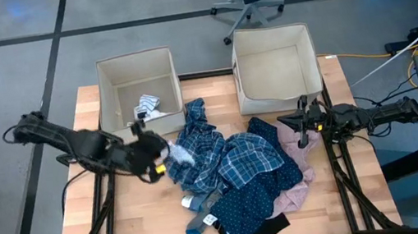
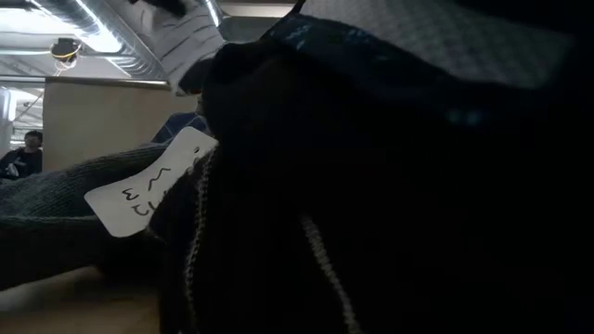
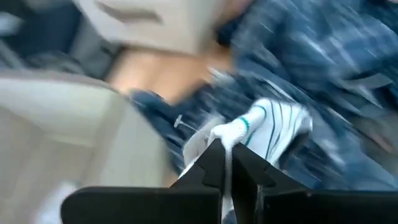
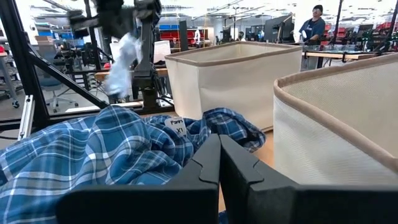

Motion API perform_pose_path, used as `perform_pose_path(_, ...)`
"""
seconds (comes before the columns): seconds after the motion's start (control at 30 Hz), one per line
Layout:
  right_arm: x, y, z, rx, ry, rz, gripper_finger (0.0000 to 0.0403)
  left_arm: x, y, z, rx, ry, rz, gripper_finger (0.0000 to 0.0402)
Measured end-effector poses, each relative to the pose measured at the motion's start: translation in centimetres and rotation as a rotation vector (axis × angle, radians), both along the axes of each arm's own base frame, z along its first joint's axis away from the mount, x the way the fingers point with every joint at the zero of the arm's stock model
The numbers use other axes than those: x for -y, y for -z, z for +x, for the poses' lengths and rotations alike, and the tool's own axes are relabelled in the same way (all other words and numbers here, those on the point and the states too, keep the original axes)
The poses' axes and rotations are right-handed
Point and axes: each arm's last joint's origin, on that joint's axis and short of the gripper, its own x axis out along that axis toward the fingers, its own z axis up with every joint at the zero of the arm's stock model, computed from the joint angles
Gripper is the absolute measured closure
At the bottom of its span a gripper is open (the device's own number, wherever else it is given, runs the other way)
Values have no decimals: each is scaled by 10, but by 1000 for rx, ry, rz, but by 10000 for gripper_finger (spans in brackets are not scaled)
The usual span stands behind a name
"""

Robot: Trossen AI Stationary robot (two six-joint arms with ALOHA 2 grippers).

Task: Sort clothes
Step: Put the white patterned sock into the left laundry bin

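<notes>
We see the left gripper (image 1: 154,152) raised over the table's left half, its fingers pinched narrow on a white sock (image 3: 268,127) with green stripes; the sock bunches between the fingertips and hangs clear of the pile. In the right wrist view the same sock (image 4: 122,60) dangles from that gripper above the heap.

The remaining clothes lie heaped at the table's (image 1: 146,226) centre. From the pile's middle, a plaid shirt (image 1: 242,162) spreads over the centre, with another plaid piece (image 1: 195,119) running toward 11 o'clock, up to the left box. A pale pink garment (image 1: 298,182) lies at 4 o'clock, navy dotted fabric (image 1: 244,210) at 6 o'clock with a black piece (image 1: 263,229) beneath its edge, and a grey sock (image 1: 201,220) at 7 o'clock.

We count two beige boxes: the left box (image 1: 111,98) holds small white items (image 1: 146,106), the right box (image 1: 308,56) shows nothing inside.

The right gripper (image 1: 303,132) sits at the pile's 3 o'clock edge, just in front of the right box, fingers pressed together on nothing, the plaid cloth just beyond their tips.
</notes>
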Motion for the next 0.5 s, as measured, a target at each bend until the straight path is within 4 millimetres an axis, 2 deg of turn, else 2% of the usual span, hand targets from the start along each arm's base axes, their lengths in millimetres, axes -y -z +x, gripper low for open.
perform_pose_path(0.33, 0, 0, 0, 9, -2, 22, 397, -70, -35, -26, 114, -332, 271, 399)
perform_pose_path(0.5, 0, 0, 0, 8, 2, 17, 397, -103, -39, -37, 70, -488, 333, 397)
